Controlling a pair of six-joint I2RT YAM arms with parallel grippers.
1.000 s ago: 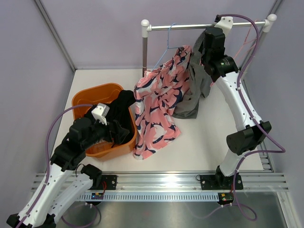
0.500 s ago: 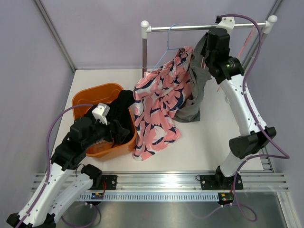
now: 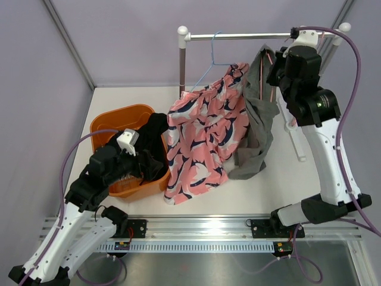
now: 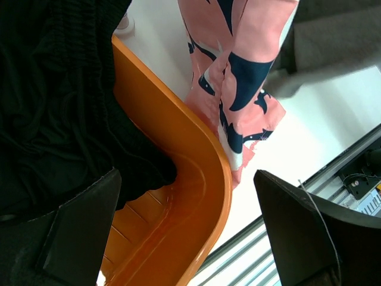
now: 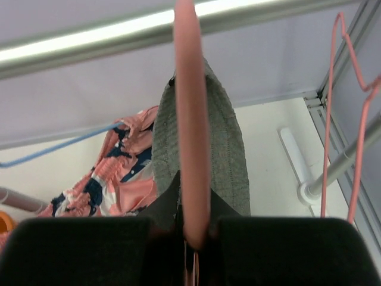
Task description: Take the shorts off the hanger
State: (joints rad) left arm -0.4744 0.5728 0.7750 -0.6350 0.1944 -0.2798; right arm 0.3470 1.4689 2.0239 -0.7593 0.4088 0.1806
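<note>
The right fingers (image 3: 275, 64) sit high up, just under the rail (image 3: 250, 34) near its right end. In the right wrist view they are clenched on the pink hanger (image 5: 190, 119), whose bar runs straight up between them and across the rail. Whether its hook sits on the rail cannot be told.

The grey shorts (image 3: 257, 128) are draped over that hanger. They fall in a long fold below the fingers, and their lower end reaches the bench (image 3: 262, 190). A second pink wire hanger (image 5: 351, 119) shows at the right edge of the same view.

Left of them a blue hanger (image 3: 209, 59) hooks over the rail and carries the patterned shorts (image 3: 202, 134), pink with dark blue and white shapes. They touch the grey shorts along one side. They spread down to the bench, and their hem lies right beside the orange basket (image 3: 113, 122).

The left fingers (image 3: 146, 164) hover low over the near right corner of the basket. They are spread wide apart and grasp nothing. A black cloth (image 3: 156, 134) fills the basket and spills over its right rim, and in the left wrist view it lies just beside one finger
</note>
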